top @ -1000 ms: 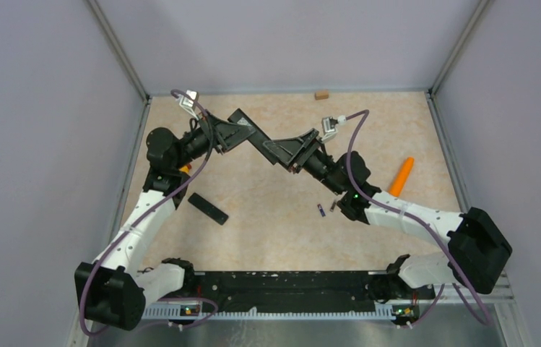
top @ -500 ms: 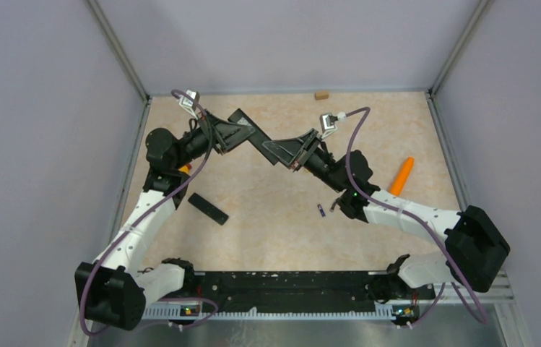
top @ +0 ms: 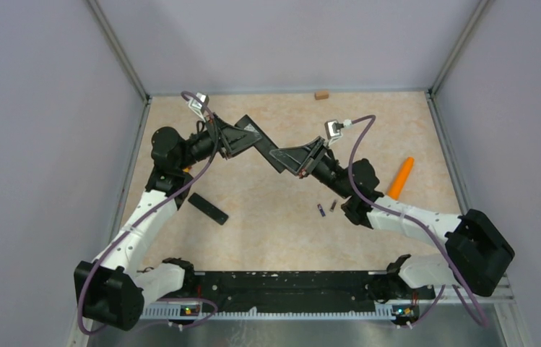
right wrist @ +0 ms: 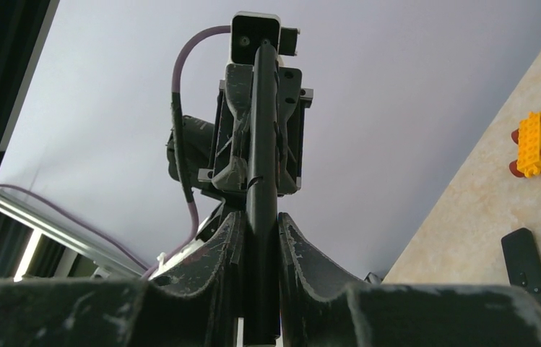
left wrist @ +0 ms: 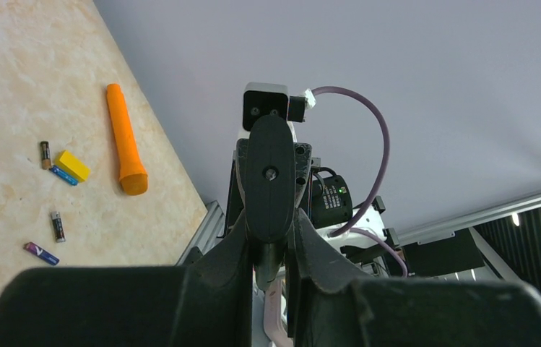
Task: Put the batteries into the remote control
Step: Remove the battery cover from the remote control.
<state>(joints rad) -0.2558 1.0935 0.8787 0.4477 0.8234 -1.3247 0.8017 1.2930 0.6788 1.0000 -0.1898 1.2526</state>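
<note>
The remote control, a slim black bar, hangs above the table between both arms. My left gripper is shut on one end, where I see its narrow end face. My right gripper is shut on the other end, and the remote control shows edge-on there. From above, the left gripper and right gripper do not quite touch. Two batteries lie on the table near the right arm's elbow. The left wrist view shows several batteries, one beside a yellow block.
A second flat black bar lies on the table by the left arm. An orange cone-shaped stick lies at the right. A yellow toy car with red wheels sits under the left arm. A small tan block rests at the back wall.
My right gripper has closed onto the remote control. Both arms have shifted slightly to the right and toward the near side with it.
</note>
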